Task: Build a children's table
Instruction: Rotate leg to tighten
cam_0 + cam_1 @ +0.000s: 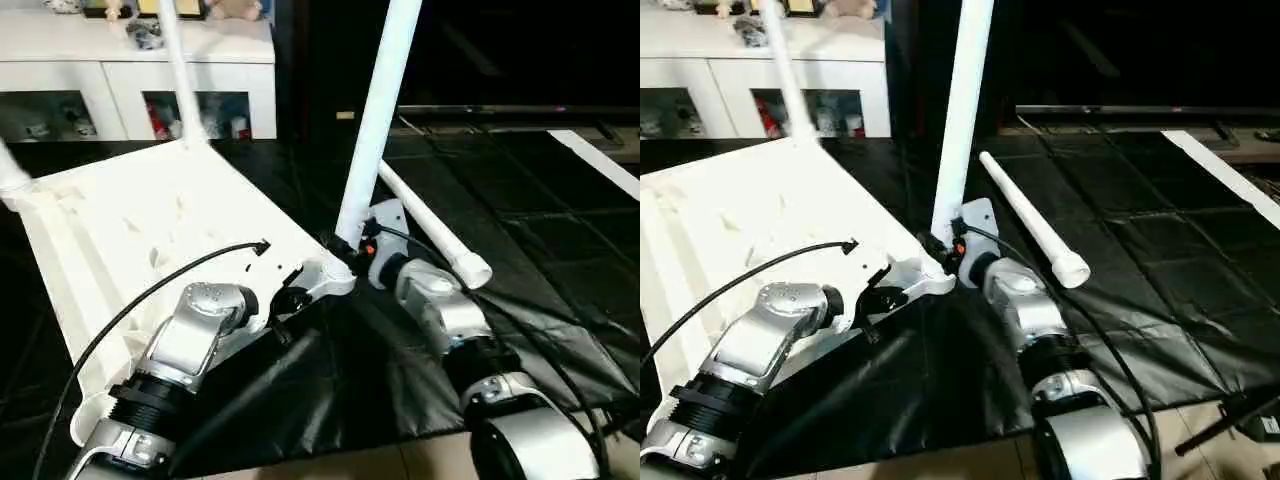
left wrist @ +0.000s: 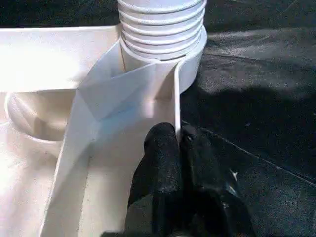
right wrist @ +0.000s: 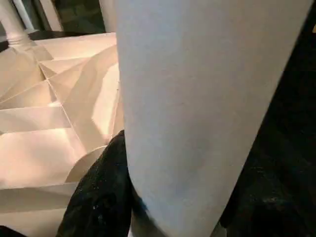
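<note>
The right gripper (image 1: 350, 252) clasps the foot of an upright leg (image 1: 378, 110), its fingers (image 3: 98, 197) around the round shaft just above the near corner socket (image 2: 163, 44) of the upturned top (image 1: 150, 230); the leg's ribbed end sits in that socket but, judging by the threads showing, is not fully home. The left gripper (image 2: 177, 143) is pinched shut on the thin rim wall (image 2: 175, 98) beside the socket, steadying the top. To seat the leg well, I would keep it square to the top, turn it about its own axis without leaning, and let the left pinch resist the twist so the top does not slide on the black mat (image 1: 420, 380). Two more legs stand in the far corners, one (image 1: 182, 70) by the cabinet (image 1: 120, 70) and one (image 1: 10, 175) at the left edge, both well apart from the working corner. The fourth leg (image 1: 430, 225) lies on the mat just behind the right wrist; a wide swing could knock it. Open mat to the right gives room.
</note>
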Robot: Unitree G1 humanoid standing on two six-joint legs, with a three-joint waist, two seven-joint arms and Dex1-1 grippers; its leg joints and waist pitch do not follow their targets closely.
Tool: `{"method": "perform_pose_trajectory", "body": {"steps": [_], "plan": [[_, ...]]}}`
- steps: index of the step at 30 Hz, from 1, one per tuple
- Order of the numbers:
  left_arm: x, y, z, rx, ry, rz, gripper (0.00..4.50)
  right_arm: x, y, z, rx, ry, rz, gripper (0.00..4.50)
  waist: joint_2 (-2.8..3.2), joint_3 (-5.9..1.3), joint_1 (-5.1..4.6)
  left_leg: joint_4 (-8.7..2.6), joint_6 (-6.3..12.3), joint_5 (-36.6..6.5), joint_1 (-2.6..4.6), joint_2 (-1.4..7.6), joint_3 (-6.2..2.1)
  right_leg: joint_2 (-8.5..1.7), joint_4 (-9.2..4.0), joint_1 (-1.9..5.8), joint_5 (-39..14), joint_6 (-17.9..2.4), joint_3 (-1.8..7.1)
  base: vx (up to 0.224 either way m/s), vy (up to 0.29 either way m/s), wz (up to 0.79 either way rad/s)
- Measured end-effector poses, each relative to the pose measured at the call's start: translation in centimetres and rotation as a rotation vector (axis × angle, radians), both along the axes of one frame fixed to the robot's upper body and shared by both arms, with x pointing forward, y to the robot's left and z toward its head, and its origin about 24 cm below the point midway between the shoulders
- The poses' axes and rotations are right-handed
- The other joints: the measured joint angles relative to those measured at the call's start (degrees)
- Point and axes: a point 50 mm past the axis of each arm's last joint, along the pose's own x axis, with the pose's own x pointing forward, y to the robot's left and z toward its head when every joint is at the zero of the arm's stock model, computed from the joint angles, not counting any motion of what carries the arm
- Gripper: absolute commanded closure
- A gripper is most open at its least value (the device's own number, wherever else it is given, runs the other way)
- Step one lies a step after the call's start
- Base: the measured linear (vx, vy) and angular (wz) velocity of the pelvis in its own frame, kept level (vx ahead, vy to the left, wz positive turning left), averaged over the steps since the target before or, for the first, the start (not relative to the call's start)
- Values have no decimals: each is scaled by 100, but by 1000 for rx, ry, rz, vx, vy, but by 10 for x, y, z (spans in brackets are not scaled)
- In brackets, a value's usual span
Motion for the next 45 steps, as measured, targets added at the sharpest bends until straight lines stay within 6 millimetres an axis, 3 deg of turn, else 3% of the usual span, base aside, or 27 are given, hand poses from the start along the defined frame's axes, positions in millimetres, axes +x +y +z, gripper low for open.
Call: {"method": "perform_pose_trajectory", "body": {"steps": [2,3,4,5,6,7,8,9,10,11,12,14,16,21,24,28,32,35,37,45], "plan": [[0,1,0,12,-5,12,450,0,1,-1,-6,5,-2,259,-26,20,15,-21,-1,0,9,-28,33,1,104,-27,-16,-3,90,0,0,0],[0,1,0,20,-5,18,450,-1,2,-2,-18,5,4,259,-67,41,14,-17,-29,-25,98,-44,52,0,111,-56,-19,-1,103,0,0,0],[0,2,0,25,-3,21,450,-1,3,-3,-30,2,13,259,-77,47,13,24,-60,-157,110,-41,42,-17,60,-30,-20,1,27,0,0,0],[1,3,1,29,-6,24,450,-1,5,-2,-42,-4,24,259,0,64,-6,111,-60,-301,82,2,1,-69,-61,59,-20,2,-234,52,31,-26],[1,5,2,34,-5,27,450,-2,7,-1,-52,-11,39,259,162,76,13,114,-66,-330,-4,146,-88,-82,-75,226,-52,32,-469,52,31,-26],[2,6,4,39,-8,25,450,-1,8,0,-50,-20,39,259,192,92,35,155,-72,-330,-25,101,-105,-100,226,128,-314,34,-314,152,98,-23],[1,5,3,40,-3,21,450,-2,7,-1,-48,-22,38,259,117,67,54,153,-73,-329,-41,42,-8,-139,477,134,-351,20,-60,197,-28,16],[1,4,3,41,-4,20,450,-2,5,-3,-51,-22,38,259,-127,23,133,136,-76,-331,62,-44,119,-182,632,42,-349,112,269,197,-28,16],[1,5,3,46,-3,21,450,-3,4,-3,-52,-24,43,259,-177,12,179,137,-119,-373,100,-85,103,-171,652,26,-394,105,320,121,-123,13],[1,5,3,46,-2,19,450,-3,4,-3,-53,-25,49,259,-164,-11,250,174,-87,-440,85,-92,41,-173,625,5,-399,103,306,92,-49,-34],[1,6,3,47,-1,14,450,-3,5,-2,-55,-30,57,259,-94,-52,318,110,-110,-423,18,-105,-46,-163,588,-4,-398,103,251,92,-49,-34],[2,6,5,49,0,4,450,-3,5,-2,-54,-40,60,259,-37,-107,330,33,-160,-164,-25,-83,-123,-91,534,-26,-377,88,222,44,1,-17],[2,6,4,51,5,4,450,-3,5,-2,-56,-40,60,259,-48,-117,301,27,-164,-99,-25,-67,-90,-43,518,-34,-275,44,306,0,0,0],[3,7,4,44,15,6,450,-3,2,-1,-51,-46,70,259,-67,-129,304,-34,-162,-101,-11,-72,-51,-44,450,-32,-277,49,325,0,0,0],[5,8,5,42,17,3,450,-3,2,-1,-49,-54,73,189,-76,-135,307,-83,-162,-100,-7,-63,-18,-44,409,-32,-275,48,325,0,0,0],[7,8,7,36,11,-8,450,-5,-2,-9,-43,-23,65,177,-57,-118,318,-83,-162,-100,-10,-40,17,-43,408,-36,-273,48,324,0,0,0],[10,10,9,39,-3,-16,450,-8,-6,-12,-51,-16,80,130,-55,-116,335,-87,-162,-100,-14,-18,29,-34,409,-37,-269,48,321,0,0,0],[14,12,12,43,-25,-33,450,-15,-14,-24,-52,16,72,104,-30,-100,352,-86,-157,-93,-61,-15,38,-34,408,-74,-251,19,322,0,0,0],[17,12,16,44,-41,-41,450,-14,-16,-20,-50,0,91,84,-24,-108,356,-79,-148,-55,-119,-6,44,-28,418,-137,-249,17,322,0,0,0],[22,17,17,50,-75,-124,450,-31,-41,-24,-12,-28,149,8,-19,-105,381,-47,-89,-43,-155,-2,54,-28,407,-174,-247,19,324,0,0,0]]}}
